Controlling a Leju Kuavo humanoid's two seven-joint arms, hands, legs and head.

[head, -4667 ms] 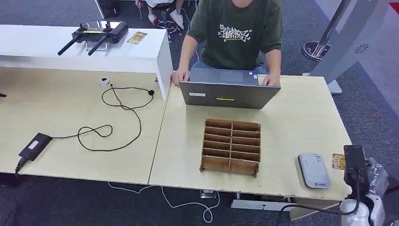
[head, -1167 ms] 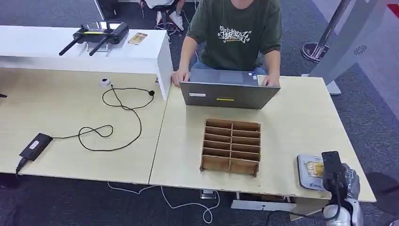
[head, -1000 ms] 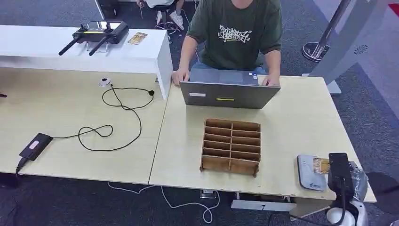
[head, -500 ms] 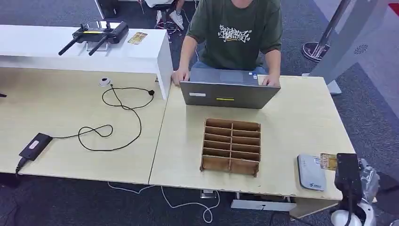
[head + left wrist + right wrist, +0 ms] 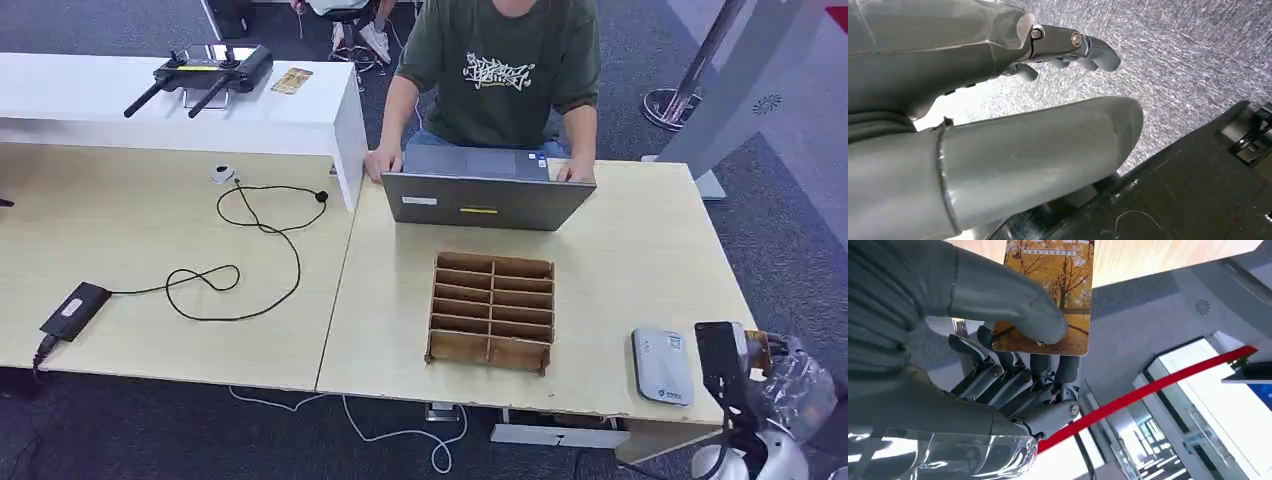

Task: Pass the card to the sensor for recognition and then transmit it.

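The card point(image 5: 1053, 290), printed with orange autumn trees, is pinched in my right hand point(image 5: 1013, 365), the thumb point(image 5: 998, 295) pressing it against the fingers. In the head view my right hand point(image 5: 778, 378) hovers at the table's front right corner, just right of the grey-white sensor point(image 5: 662, 365), and a sliver of the card point(image 5: 757, 346) shows at the table edge, apart from the sensor. My left hand point(image 5: 1048, 100) hangs over grey carpet, thumb and fingers apart, holding nothing.
A wooden compartment box point(image 5: 492, 310) stands mid-table, left of the sensor. A person point(image 5: 497, 70) sits behind an open laptop point(image 5: 487, 198) at the far edge. On the left table point(image 5: 120, 250) lie a black cable and an adapter point(image 5: 73, 309). A remote controller point(image 5: 205, 72) sits on the white shelf.
My right hand held the card over the sensor earlier. It has since drawn back to the right with the card, off the sensor to the table's edge.
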